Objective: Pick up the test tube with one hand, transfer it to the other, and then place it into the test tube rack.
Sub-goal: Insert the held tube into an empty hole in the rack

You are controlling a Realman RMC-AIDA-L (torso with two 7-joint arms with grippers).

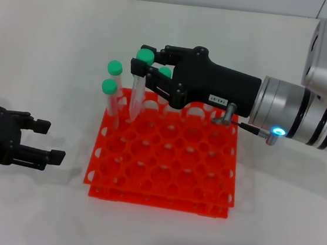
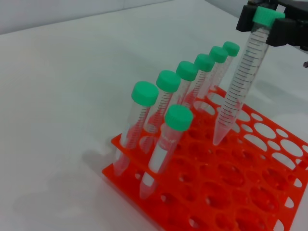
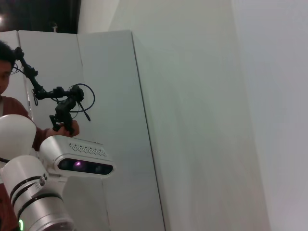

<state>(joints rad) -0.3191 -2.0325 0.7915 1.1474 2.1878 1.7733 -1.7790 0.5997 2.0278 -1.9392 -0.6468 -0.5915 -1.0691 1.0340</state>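
Note:
My right gripper [image 1: 143, 68], black with a small white label, is shut on a clear test tube [image 1: 136, 99] just under its green cap [image 1: 145, 55]. It holds the tube nearly upright over the back left part of the orange-red rack [image 1: 143, 198]. In the left wrist view the tube [image 2: 238, 91] leans slightly and its tip is at a hole in the rack [image 2: 120, 180]; whether it is inside I cannot tell. My left gripper [image 1: 49, 141] is open and empty, above the table to the left of the rack. The right wrist view shows none of these.
Several other green-capped tubes [image 2: 144, 120] stand all along the rack's back row, with one more at the left, close beside the held tube. Two of them [image 1: 113, 87] show at the rack's back left corner. The rack's other holes are unfilled. White table lies all around.

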